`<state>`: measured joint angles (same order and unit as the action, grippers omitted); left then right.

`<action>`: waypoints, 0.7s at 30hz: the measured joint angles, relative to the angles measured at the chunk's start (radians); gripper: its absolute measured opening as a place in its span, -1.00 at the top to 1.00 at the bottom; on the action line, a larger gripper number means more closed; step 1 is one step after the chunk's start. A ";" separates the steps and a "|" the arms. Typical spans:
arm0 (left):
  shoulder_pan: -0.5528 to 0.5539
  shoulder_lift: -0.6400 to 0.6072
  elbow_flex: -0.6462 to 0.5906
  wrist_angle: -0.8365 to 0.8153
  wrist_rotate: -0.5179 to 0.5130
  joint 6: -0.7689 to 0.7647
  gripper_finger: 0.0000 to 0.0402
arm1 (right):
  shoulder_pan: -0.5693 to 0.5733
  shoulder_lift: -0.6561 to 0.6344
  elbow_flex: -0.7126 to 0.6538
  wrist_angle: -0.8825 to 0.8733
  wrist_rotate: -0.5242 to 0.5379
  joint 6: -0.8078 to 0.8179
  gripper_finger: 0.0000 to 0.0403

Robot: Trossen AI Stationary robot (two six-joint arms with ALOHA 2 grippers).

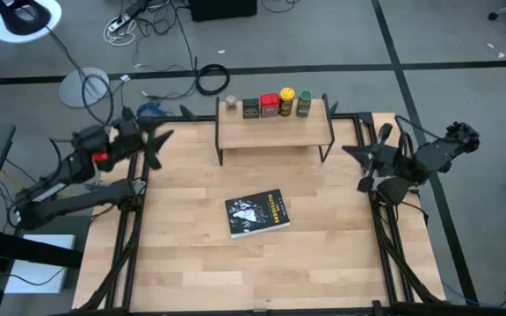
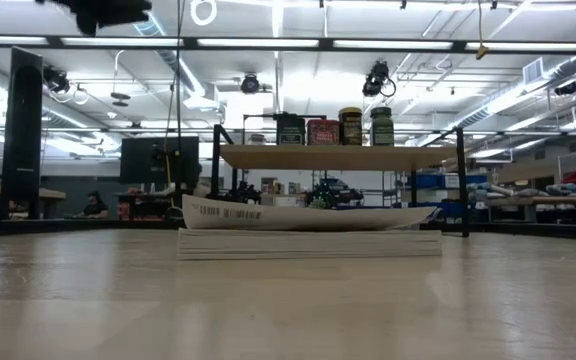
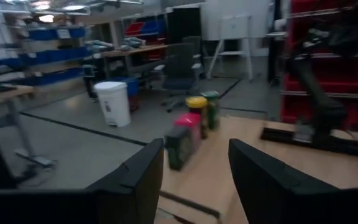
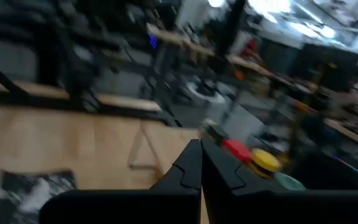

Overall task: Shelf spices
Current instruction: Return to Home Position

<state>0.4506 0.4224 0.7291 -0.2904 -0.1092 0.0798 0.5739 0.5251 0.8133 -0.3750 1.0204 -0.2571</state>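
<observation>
The shelf [image 1: 275,130] stands at the table's far middle. Several spices stand in a row along its far edge: a pale jar [image 1: 231,104], a dark tin [image 1: 251,107], a red tin [image 1: 270,105], a yellow-topped jar [image 1: 287,100] and a green-topped jar [image 1: 304,104]. In the low view they stand upright on the plank [image 2: 338,157]. My left gripper [image 1: 158,140] hovers open off the shelf's left end, nothing between its fingers [image 3: 138,180]. My right gripper [image 1: 360,160] hovers shut off the shelf's right end, its fingertips [image 4: 201,163] together and holding nothing.
A flat black book [image 1: 257,213] lies on the table's middle, in front of the shelf. Black frame rails run along the table's left [image 1: 130,228] and right [image 1: 385,237] edges. Bare tabletop [image 1: 323,263] stretches between the book and the near edge.
</observation>
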 joint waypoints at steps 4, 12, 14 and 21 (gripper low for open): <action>-0.018 -0.072 -0.164 0.104 0.068 -0.063 0.07 | -0.011 -0.080 -0.192 0.258 -0.127 -0.069 1.00; -0.085 0.070 -0.471 0.574 0.140 -0.092 0.07 | -0.144 -0.110 -0.556 0.634 -0.402 0.088 1.00; -0.103 0.128 -0.504 0.686 0.140 -0.102 0.07 | -0.187 -0.112 -0.634 0.719 -0.462 0.141 1.00; -0.163 0.325 -0.522 0.792 0.138 -0.113 0.07 | -0.374 -0.111 -0.802 0.864 -0.672 0.228 1.00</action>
<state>0.2877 0.7475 0.2070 0.5012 0.0290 -0.0333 0.1995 0.4137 0.0109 0.4890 0.3487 -0.0287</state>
